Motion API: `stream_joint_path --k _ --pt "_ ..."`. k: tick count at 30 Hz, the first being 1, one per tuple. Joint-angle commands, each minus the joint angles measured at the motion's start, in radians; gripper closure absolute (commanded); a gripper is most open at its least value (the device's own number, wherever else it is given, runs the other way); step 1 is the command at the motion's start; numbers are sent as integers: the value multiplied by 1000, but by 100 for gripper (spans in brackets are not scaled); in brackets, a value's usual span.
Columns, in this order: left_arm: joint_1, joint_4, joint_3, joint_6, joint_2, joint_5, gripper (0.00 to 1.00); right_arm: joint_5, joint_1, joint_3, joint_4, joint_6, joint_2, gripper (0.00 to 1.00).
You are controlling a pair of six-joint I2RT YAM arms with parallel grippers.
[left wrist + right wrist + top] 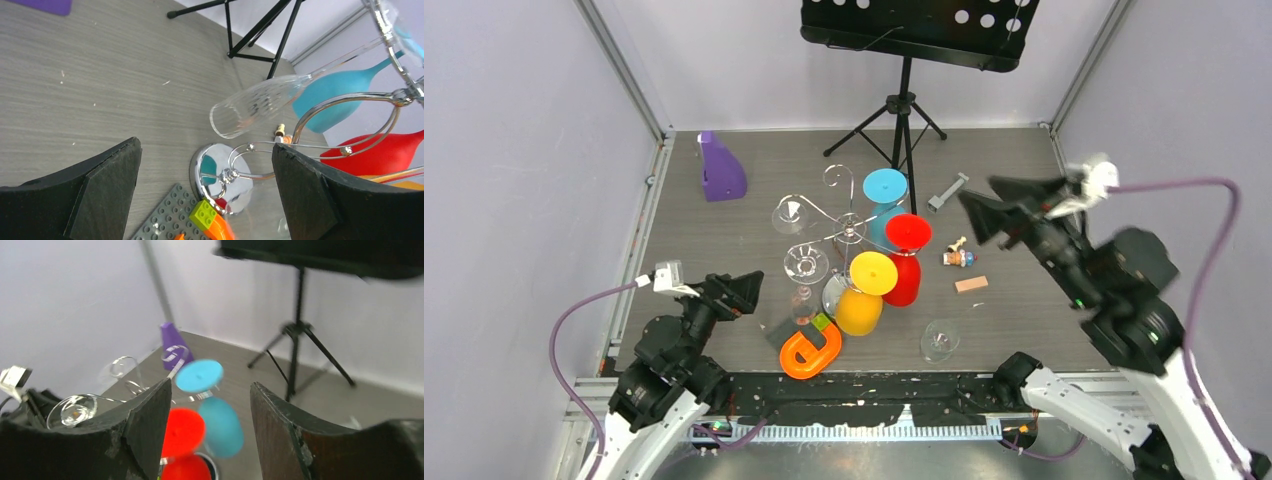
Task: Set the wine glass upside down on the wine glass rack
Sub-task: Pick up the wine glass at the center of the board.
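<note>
Left gripper [205, 146] gapes wide, right gripper [211, 384] stands parted, both empty; clear wine glass [940, 340] lies by the table's [1044, 300] near edge, apart from the wine glass rack [849, 232]

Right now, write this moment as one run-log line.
left gripper: open, empty | right gripper: open, empty | rack: glasses hanging | clear glass: on table

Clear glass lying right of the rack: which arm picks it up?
Right. The clear glass lies on the right gripper's side, jaws open, empty. The left gripper would have to reach past the wine glass rack.
</note>
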Motion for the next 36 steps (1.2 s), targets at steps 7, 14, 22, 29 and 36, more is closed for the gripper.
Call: stream_joint_path --k 7,14,22,29,36 --pt "-1 -109 61 -75 -85 18 0 452 0 -335 -612 535 -272 31" --pt "-1 -186 116 -66 -38 48 1 317 -1 -611 -571 646 -285 29" --pt "-2 -190 101 -84 -86 54 0 279 -1 -632 -568 671 -255 31" --pt "-1 -193 96 -92 -80 57 0 174 -1 -711 -561 789 -304 38" --pt "-2 -146 55 -111 -63 98 0 146 -1 -726 -599 818 -352 39"
